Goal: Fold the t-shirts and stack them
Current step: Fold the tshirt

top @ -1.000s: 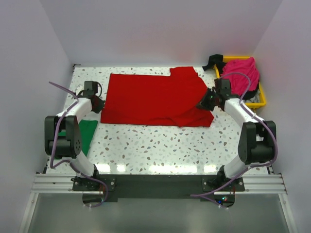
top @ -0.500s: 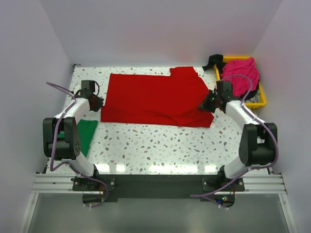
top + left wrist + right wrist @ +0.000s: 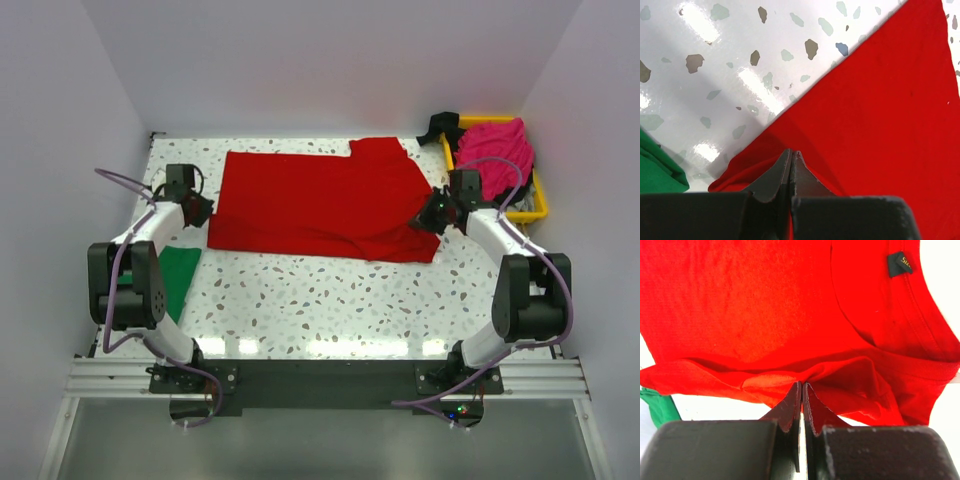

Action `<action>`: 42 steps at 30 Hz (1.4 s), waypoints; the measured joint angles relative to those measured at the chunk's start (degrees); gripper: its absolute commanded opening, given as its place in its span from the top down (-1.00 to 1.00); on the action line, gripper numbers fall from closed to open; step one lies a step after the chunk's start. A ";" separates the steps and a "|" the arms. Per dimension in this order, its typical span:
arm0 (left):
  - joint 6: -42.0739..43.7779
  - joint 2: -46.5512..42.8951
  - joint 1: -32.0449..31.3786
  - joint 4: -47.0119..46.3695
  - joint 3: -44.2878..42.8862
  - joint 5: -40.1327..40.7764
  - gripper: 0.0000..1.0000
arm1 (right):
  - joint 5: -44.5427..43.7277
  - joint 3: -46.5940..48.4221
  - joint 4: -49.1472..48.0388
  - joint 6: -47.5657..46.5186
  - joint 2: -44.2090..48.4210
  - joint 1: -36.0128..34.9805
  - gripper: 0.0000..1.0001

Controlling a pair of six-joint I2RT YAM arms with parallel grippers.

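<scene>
Overhead, the red t-shirt [image 3: 320,205] lies spread across the far middle of the speckled tabletop [image 3: 330,300], mostly flat, with one sleeve poking toward the back wall and its near right corner rumpled into folds. The left claw [image 3: 205,212] sits at the shirt's left edge and the right claw [image 3: 425,218] at its right edge, though both are too small from this height to show how their jaws stand. A green t-shirt [image 3: 178,280] lies on the tabletop's left side, partly under the left arm and close beside the red one. The magenta-pink t-shirt [image 3: 497,150] is heaped in a yellow tray [image 3: 540,205] at the far right corner. From the left wrist, the left claw [image 3: 791,160] has its jaws pressed together over the red shirt's near corner, and it appears to nip the cloth there, since that corner lifts slightly off the glossy tabletop; a patch of the green shirt [image 3: 657,167] shows at lower left. From the right wrist, the right claw [image 3: 802,390] is pressed together on a bunched fold of the red t-shirt [image 3: 755,305], which puckers toward the tips, and a small dark label [image 3: 900,263] marks the inside of the collar at upper right.
</scene>
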State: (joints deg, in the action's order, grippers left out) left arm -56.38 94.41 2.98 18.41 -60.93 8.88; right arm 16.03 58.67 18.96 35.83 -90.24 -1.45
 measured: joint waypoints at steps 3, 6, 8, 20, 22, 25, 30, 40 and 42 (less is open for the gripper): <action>0.02 0.59 0.02 -0.13 -0.48 0.00 1.00 | 0.00 0.09 -0.15 0.33 -0.02 0.04 1.00; 0.04 1.66 0.02 -0.39 -1.29 -0.13 1.00 | 0.04 0.55 -0.17 0.63 -0.15 0.02 1.00; 0.13 2.49 0.02 -0.46 -1.95 -0.22 1.00 | 0.02 0.94 -0.17 0.74 -0.26 0.02 1.00; 0.94 7.80 0.17 -1.05 -5.35 -0.96 1.00 | 0.02 3.19 -0.83 1.70 -3.50 0.35 1.00; 1.16 8.59 0.33 -1.03 -5.92 -1.20 1.00 | 0.02 3.37 -0.83 1.81 -3.96 0.42 1.00; 1.51 9.68 0.50 -1.14 -6.67 -1.38 1.00 | 0.02 3.89 -0.90 2.03 -4.66 0.46 1.00; 1.90 11.15 0.79 -1.29 -7.63 -2.16 1.00 | 0.02 4.79 -1.40 2.25 -5.77 0.46 1.00; 2.60 12.55 1.14 -2.19 -8.63 -3.21 1.00 | 0.02 5.73 -2.25 2.73 -7.87 0.46 1.00; 2.95 12.68 1.14 -2.38 -8.63 -3.32 1.00 | 0.02 5.73 -2.32 2.73 -7.87 0.48 1.00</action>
State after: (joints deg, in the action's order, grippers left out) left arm -53.43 107.09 4.12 16.03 -69.56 5.56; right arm 16.05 64.40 16.64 38.57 -98.10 -0.97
